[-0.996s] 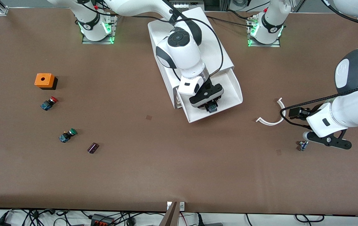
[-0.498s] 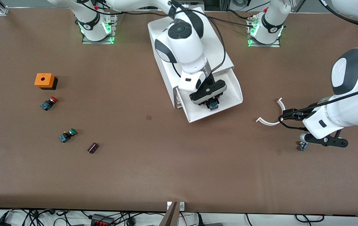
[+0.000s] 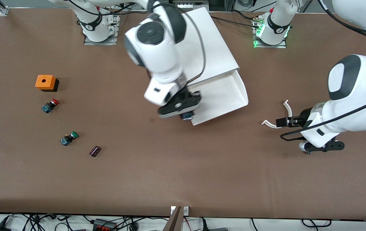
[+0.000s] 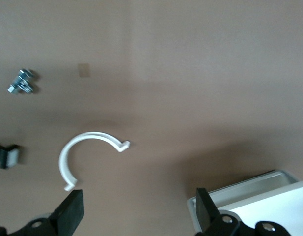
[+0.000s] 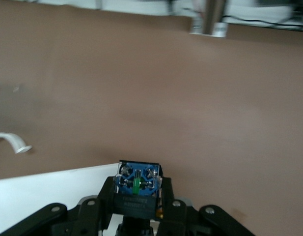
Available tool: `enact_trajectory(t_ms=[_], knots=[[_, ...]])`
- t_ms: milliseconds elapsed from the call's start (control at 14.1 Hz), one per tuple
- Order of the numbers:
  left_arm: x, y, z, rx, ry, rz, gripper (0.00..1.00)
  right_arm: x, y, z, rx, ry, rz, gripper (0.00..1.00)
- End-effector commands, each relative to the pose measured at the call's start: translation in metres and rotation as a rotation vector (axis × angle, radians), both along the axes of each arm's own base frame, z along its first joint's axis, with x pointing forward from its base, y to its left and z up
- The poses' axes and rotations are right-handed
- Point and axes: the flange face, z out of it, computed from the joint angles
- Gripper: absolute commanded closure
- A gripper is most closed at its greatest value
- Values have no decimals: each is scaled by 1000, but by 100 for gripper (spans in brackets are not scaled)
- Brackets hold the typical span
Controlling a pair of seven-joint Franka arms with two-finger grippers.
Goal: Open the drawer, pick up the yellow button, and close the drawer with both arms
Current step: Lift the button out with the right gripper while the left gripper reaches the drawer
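The drawer (image 3: 224, 96) stands pulled out of the white cabinet (image 3: 202, 41); its tray shows bare. My right gripper (image 3: 186, 116) hangs over the drawer's front corner, shut on the button (image 3: 187, 117). In the right wrist view the button (image 5: 138, 179) shows its blue square base between the fingers, its cap mostly hidden, above the drawer (image 5: 43, 196). My left gripper (image 3: 321, 147) is open and high over the table toward the left arm's end, with nothing between its fingers. In the left wrist view the left gripper (image 4: 139, 211) has a corner of the drawer (image 4: 249, 189) beside it.
A white curved clip (image 3: 279, 123) (image 4: 80, 147) lies by the left gripper, with a bolt (image 4: 22, 82) close by. Toward the right arm's end sit an orange box (image 3: 45, 82), a red-capped button (image 3: 50, 105), a green-capped button (image 3: 69, 138) and a small dark part (image 3: 95, 151).
My right gripper has risen out of the drawer with the button and swung toward the right arm's end, to the drawer's front corner. The left arm has shifted a little toward the table's middle.
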Motion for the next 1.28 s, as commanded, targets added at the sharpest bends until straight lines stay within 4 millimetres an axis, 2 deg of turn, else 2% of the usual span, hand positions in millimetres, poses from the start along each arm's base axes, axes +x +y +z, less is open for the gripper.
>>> enact_trajectory(t_ms=[0, 71, 213, 427, 498, 569, 640, 783, 925, 1210], knots=[[-3, -63, -28, 12, -30, 106, 0, 29, -69, 10, -41, 70, -25, 100], [-3, -77, -33, 14, -49, 140, 0, 39, -94, 5, -64, 94, -11, 100], [-6, -105, -47, 19, -63, 189, 0, 57, -142, -19, -83, 151, -23, 100], [-6, -138, -74, 20, -83, 264, 0, 76, -218, -80, -104, 264, -30, 100], [-11, -151, -84, 19, -92, 291, 0, 78, -240, -101, -116, 296, -23, 100], [-19, -161, -94, 27, -85, 303, 0, 80, -255, -114, -119, 307, -19, 100], [-27, -164, -107, 37, -71, 307, 0, 79, -265, -128, -121, 315, -15, 100], [-41, -168, -112, 39, -70, 299, 0, 76, -282, -153, -124, 320, -15, 100], [-55, -170, -111, 45, -59, 296, 0, 64, -290, -177, -124, 298, -14, 100], [-84, -197, -105, 50, -20, 343, 0, 43, -302, -215, -123, 276, -34, 100]])
